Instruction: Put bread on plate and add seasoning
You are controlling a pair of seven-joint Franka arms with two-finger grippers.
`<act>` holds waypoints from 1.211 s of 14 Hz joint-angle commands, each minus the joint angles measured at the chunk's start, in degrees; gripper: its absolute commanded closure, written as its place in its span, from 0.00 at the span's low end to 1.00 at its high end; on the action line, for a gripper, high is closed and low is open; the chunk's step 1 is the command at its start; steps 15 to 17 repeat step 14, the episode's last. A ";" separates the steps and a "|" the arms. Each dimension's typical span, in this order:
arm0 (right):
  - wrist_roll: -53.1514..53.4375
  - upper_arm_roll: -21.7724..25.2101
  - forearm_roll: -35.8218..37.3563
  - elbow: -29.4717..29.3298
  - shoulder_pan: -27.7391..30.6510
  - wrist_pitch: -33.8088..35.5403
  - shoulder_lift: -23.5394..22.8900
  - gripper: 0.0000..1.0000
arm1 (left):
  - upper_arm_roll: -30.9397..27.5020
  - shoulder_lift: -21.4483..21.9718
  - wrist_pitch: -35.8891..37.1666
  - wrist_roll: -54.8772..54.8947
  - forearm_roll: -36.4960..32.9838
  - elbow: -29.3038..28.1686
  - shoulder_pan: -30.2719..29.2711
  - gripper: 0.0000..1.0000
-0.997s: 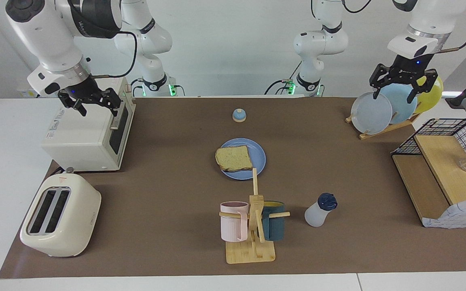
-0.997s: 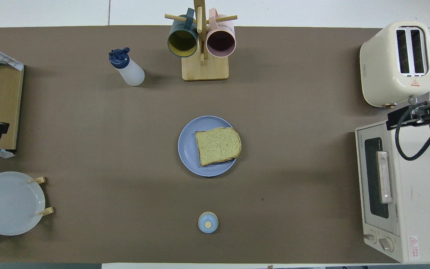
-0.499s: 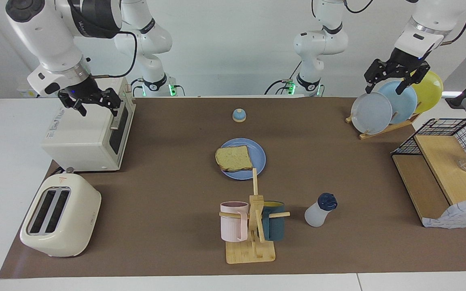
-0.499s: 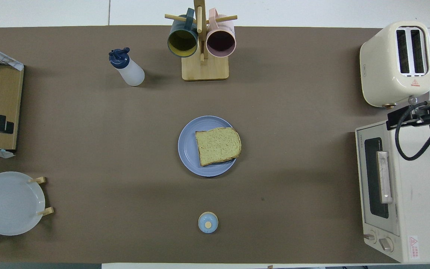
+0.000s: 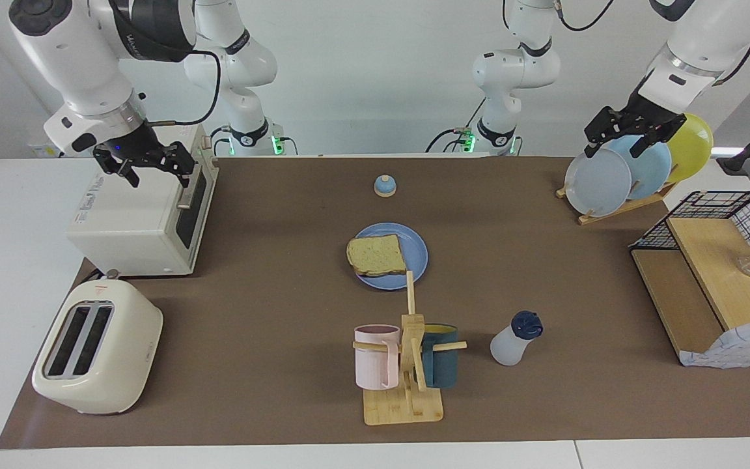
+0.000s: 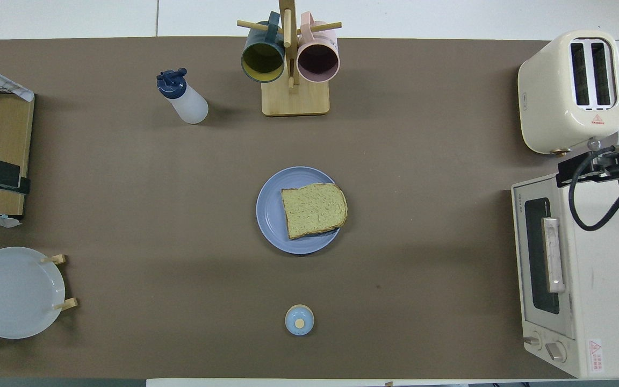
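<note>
The bread lies flat on the light-blue plate in the middle of the table, as the overhead view also shows (bread, plate). The seasoning bottle stands upright beside the mug tree, farther from the robots than the plate; it also shows in the overhead view. My left gripper is open and empty in the air over the upright plates in the rack. My right gripper is open and empty over the toaster oven and waits there.
A wooden mug tree holds a pink and a teal mug. A blue bell sits nearer the robots than the plate. The toaster oven and toaster stand at the right arm's end, the plate rack and wire shelf at the left arm's end.
My left gripper has shifted over the plate rack, a little toward the middle of the table. My right arm, the bread, plate and bottle have not moved.
</note>
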State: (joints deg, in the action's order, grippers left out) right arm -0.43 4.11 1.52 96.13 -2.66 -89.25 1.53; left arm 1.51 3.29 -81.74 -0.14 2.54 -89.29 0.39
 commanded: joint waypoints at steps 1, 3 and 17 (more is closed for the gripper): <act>-1.59 -0.25 -0.29 0.64 0.63 0.22 0.84 0.00 | -0.29 0.84 -1.05 1.88 -5.07 -1.15 0.40 0.00; -1.59 -0.25 -0.29 0.72 0.63 0.22 0.84 0.00 | -0.29 0.84 -2.80 3.83 -5.09 -1.33 -0.03 0.00; -1.59 -0.25 -0.29 0.64 0.72 0.22 0.84 0.00 | -0.28 0.76 -5.01 3.48 -1.92 -3.09 -0.21 0.00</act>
